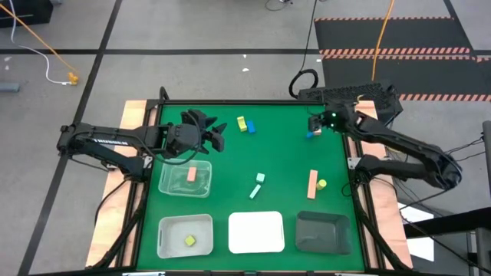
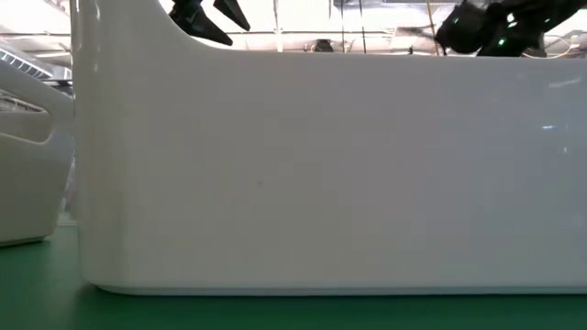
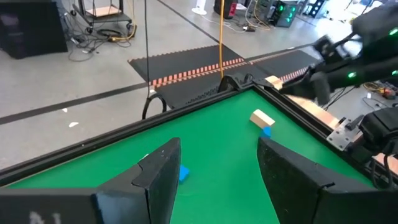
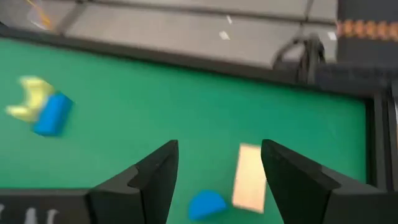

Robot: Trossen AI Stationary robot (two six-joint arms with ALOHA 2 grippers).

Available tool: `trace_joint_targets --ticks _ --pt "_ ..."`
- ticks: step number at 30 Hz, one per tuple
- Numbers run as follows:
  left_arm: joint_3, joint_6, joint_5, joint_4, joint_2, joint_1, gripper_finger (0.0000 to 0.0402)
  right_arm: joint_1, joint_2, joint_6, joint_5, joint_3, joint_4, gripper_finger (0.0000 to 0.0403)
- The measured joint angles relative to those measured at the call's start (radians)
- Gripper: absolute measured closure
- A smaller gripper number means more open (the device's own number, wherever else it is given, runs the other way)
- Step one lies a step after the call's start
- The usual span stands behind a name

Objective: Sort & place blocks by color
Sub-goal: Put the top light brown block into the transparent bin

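Note:
Blocks lie scattered on the green table. A yellow block [image 1: 242, 121] touches a blue one [image 1: 250, 127] at the far middle. Two mint blocks [image 1: 258, 179] lie at the centre, with a salmon bar [image 1: 312, 184] and a yellow block [image 1: 321, 184] to their right. My right gripper [image 1: 316, 123] hovers open at the far right, over a blue block [image 4: 207, 204] and a pale salmon bar [image 4: 249, 176] that lie side by side. My left gripper [image 1: 217, 134] stands open above the table's left half, holding nothing.
A clear tray [image 1: 172, 184] holds a pink block [image 1: 190, 175]. Along the near edge stand a light grey tray [image 1: 165, 230] with a yellow-green block [image 1: 189, 241], a white tray [image 1: 256, 231] and a dark tray [image 1: 322, 231]. The white tray's wall [image 2: 321, 174] fills the low view.

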Motion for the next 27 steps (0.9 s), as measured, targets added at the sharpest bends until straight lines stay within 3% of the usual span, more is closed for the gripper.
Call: trace_joint_targets --ticks 5,17,27 --pt "0.0 -0.008 0.0 0.0 0.0 0.0 0.0188 -0.007 0.124 0.039 0.053 0.0 -0.032 0.018" --pt "0.0 -0.033 0.0 0.0 0.0 0.0 0.0188 -0.075 0.372 0.085 -0.008 0.0 0.006 0.018" --pt "0.0 -0.029 0.0 0.0 0.0 0.0 0.0188 -0.112 0.495 0.062 -0.032 0.001 0.092 0.0187"
